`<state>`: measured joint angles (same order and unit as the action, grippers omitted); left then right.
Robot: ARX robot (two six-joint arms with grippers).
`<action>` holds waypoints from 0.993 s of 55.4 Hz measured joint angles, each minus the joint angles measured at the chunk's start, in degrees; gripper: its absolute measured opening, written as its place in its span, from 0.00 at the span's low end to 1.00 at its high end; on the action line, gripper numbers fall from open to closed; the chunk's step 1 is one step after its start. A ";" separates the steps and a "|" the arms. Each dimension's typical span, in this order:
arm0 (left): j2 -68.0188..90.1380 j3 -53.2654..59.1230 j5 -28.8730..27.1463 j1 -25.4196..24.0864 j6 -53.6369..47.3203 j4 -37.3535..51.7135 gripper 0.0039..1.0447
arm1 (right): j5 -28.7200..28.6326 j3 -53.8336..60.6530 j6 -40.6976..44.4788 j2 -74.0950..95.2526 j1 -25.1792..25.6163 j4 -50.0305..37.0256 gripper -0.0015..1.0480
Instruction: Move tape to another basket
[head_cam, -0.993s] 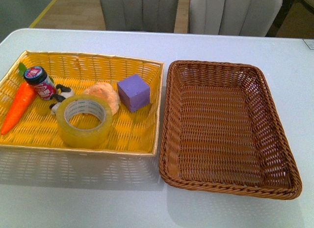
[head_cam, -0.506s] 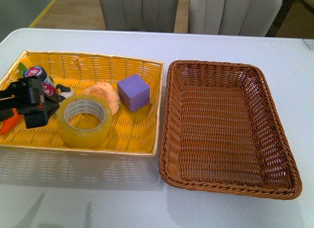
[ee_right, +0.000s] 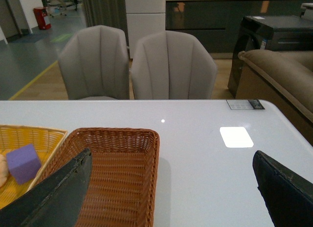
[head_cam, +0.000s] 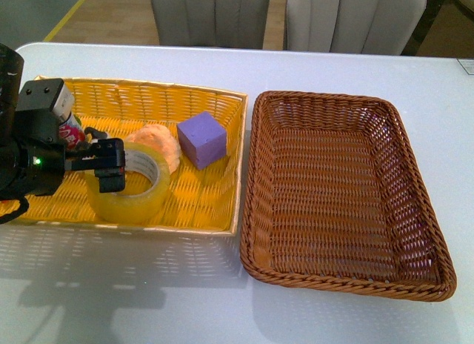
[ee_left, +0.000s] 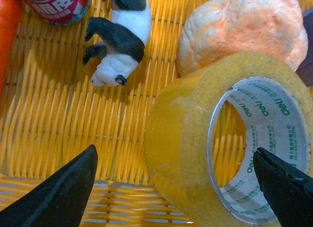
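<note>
The tape [head_cam: 137, 192], a wide yellowish roll with a white core, lies flat at the front of the yellow basket [head_cam: 148, 86]. My left gripper [head_cam: 113, 166] hangs open just over its left side. In the left wrist view the tape [ee_left: 186, 114] sits toward the right finger of the left gripper [ee_left: 173, 151], which covers part of it. The brown wicker basket [head_cam: 333, 196] stands empty to the right. My right gripper [ee_right: 171, 153] is open and holds nothing, with the brown basket [ee_right: 112, 158] below it. The right arm is out of the front view.
The yellow basket also holds a purple cube [head_cam: 201, 139], an orange bun [ee_left: 244, 26], a panda toy [ee_left: 122, 36], a red can [ee_left: 58, 4] and a carrot [ee_left: 7, 31]. Two grey chairs [head_cam: 207, 18] stand behind the white table [head_cam: 333, 70].
My left arm has come in from the left and moved right over the yellow basket, reaching the tape. The tape and the other objects have not moved.
</note>
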<state>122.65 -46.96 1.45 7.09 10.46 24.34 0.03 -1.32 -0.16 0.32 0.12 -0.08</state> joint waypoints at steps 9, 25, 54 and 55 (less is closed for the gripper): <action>2.25 -1.79 -0.66 0.24 -0.61 -0.70 0.92 | 0.00 0.00 0.00 0.00 0.00 0.00 0.91; 3.13 -2.67 -2.54 0.81 -1.25 -1.14 0.48 | 0.00 0.00 0.00 0.00 0.00 0.00 0.91; -10.23 1.55 -3.39 1.99 -1.49 -2.14 0.14 | -0.02 0.00 0.00 0.00 0.00 0.00 0.91; -10.75 1.55 -3.39 2.12 -1.49 -2.29 0.14 | 0.00 0.00 0.00 0.00 0.00 0.00 0.91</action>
<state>111.90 -45.41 -1.93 9.21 8.97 22.04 0.03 -1.32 -0.16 0.32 0.12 -0.08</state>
